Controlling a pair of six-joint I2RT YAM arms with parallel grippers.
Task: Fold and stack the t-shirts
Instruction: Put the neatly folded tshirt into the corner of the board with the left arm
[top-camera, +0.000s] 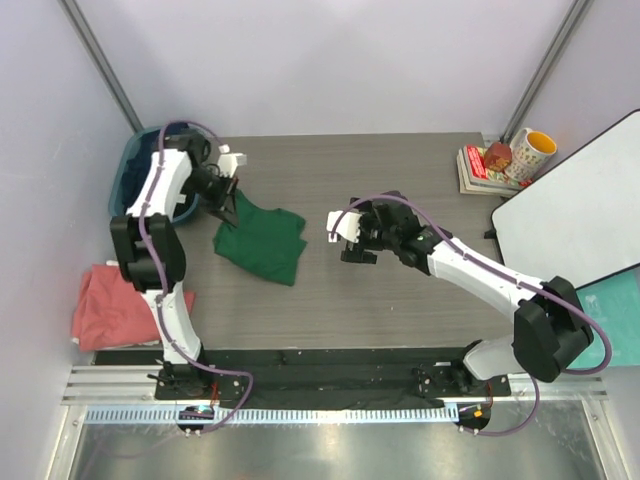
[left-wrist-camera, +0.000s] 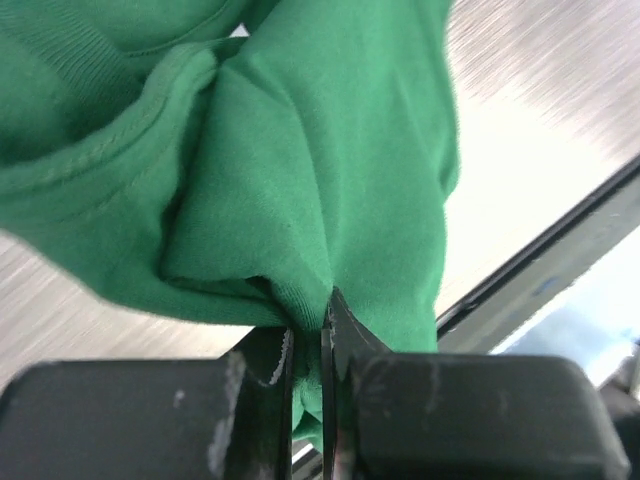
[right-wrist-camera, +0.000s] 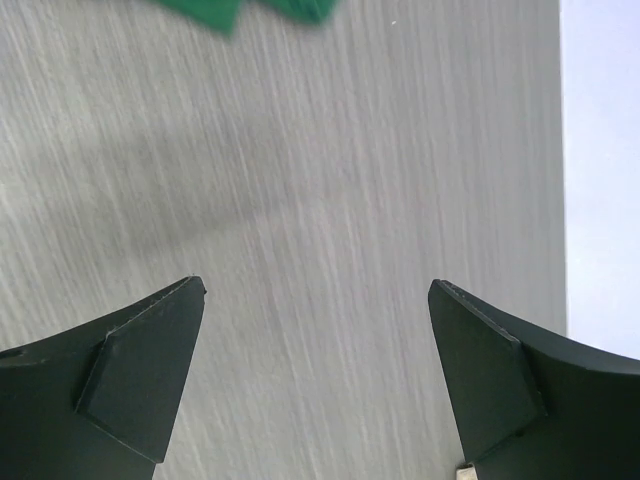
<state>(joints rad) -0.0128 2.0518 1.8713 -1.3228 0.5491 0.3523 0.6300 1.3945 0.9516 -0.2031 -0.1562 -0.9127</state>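
My left gripper (left-wrist-camera: 325, 312) pinches one edge of the dark green t-shirt (top-camera: 262, 242), the rest draped on the table (top-camera: 400, 300) left of centre, while I hover the right gripper (top-camera: 347, 243) spread wide beside it, idle.

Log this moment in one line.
left gripper: shut on green t-shirt | right gripper: open, empty, above table | pink t-shirt: at near-left corner

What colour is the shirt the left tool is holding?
Green. The shirt shows best in the left wrist view.
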